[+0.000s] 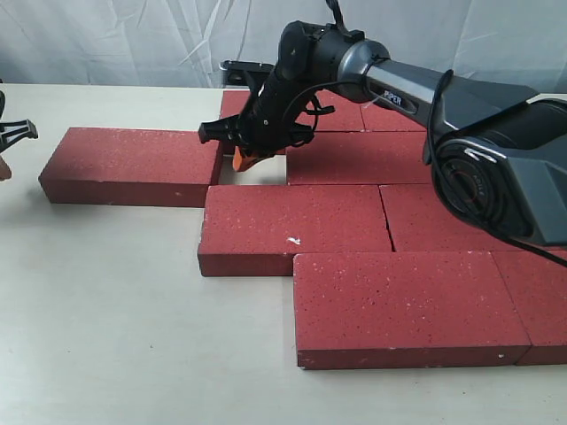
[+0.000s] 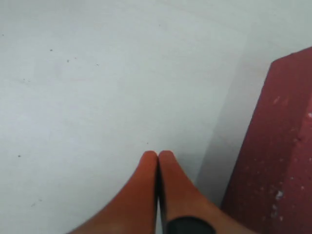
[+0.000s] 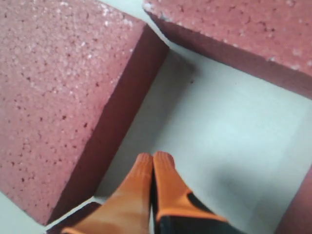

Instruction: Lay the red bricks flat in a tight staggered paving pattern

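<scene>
Pale tabletop (image 1: pixel 106 301), white draped backdrop (image 1: pixel 106 35). Red bricks (image 1: pixel 292 226) lie flat in staggered rows toward the right. One outlier, the left brick (image 1: pixel 133 159), sits apart from its row — a bare gap (image 1: pixel 266 173) lies between. Right end effector (image 1: pixel 249 162) hangs down in that gap, orange fingers pressed together, gripping nothing. The left brick lies just to its left in the exterior view, long axis running left-right along the row. Left end effector (image 2: pixel 157 155) is also clenched and empty, near that brick's outer end — likely the better-placed arm to shove it in.
</scene>
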### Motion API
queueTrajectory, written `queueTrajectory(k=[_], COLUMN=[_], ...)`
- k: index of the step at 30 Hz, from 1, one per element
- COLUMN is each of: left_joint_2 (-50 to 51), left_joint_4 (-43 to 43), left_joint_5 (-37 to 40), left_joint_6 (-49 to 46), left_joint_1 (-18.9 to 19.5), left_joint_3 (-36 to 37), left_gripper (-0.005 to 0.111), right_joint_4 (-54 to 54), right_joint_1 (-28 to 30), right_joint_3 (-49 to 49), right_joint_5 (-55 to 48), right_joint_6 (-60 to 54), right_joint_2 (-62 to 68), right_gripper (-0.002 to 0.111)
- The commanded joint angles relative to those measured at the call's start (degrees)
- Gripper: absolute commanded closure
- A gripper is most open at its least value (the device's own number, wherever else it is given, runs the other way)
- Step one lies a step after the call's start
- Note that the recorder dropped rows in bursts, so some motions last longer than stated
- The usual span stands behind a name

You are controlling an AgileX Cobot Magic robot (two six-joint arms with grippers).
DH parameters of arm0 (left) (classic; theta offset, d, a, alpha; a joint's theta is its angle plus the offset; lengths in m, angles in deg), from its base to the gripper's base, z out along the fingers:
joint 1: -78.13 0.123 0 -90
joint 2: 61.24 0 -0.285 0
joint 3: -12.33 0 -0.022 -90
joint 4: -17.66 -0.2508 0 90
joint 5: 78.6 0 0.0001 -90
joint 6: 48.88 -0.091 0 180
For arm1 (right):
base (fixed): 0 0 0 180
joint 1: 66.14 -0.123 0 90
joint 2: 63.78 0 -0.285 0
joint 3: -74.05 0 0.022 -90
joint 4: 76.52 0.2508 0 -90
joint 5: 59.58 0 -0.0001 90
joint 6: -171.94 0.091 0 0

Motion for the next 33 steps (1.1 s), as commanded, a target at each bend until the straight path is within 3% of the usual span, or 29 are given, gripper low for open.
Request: queueTrajectory(k=[1, 10, 19, 33], left_joint_2=[0.1, 3.2, 4.1, 4.1], left_joint_4=[0.5, 3.9, 16.0, 17.9], left_joint_5=[-2.6, -4.6, -3.5, -1.4], left_joint_6=[0.2, -0.5, -13.5, -13.5], left_joint_1=[-0.1, -2.6, -6.3, -10.2], left_joint_3=[0.0, 0.0, 0.0, 0.0], left_gripper=[0.107, 0.107, 0.107, 0.107], right_joint_4=[-0.7, -2.9, -3.4, -3.4], right_joint_1=[0.6, 1.1, 1.1, 1.1], right_joint_3=[-0.4, -0.4, -0.4, -0.4], right_joint_5=[-0.3, -1.0, -0.2, 0.7], right_joint_6=[1.5, 3.0, 3.1, 4.6], right_joint_2=[-0.5, -2.6, -3.3, -3.3], right_gripper=[0.109, 0.109, 0.109, 0.109])
